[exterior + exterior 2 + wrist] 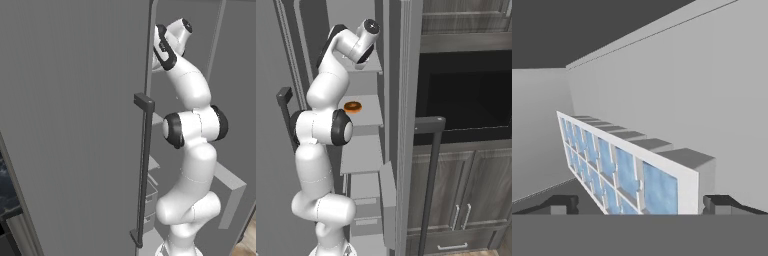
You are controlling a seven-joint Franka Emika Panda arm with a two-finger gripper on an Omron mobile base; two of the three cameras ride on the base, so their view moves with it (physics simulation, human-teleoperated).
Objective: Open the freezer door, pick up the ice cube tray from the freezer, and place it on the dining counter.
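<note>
The freezer door [75, 125] stands swung open at the left, its dark bar handle [144, 170] facing me. My arm reaches high into the freezer [363, 150], above its light-grey shelves. In the hand view the ice cube tray [627, 170], pale blue cells in a white grid of two rows, lies close ahead against the grey inner wall; the view is rolled, so it looks stood on edge. My gripper [642, 204] is open, one fingertip on each side of the tray's near end, not touching it. The dining counter is out of view.
A brown doughnut [352, 106] lies on a freezer shelf below my hand. Drawers [366, 210] fill the freezer's bottom. The fridge's other door [406, 125] with its dark handle [431, 175] stands at the right, beside dark wood cabinets [466, 200].
</note>
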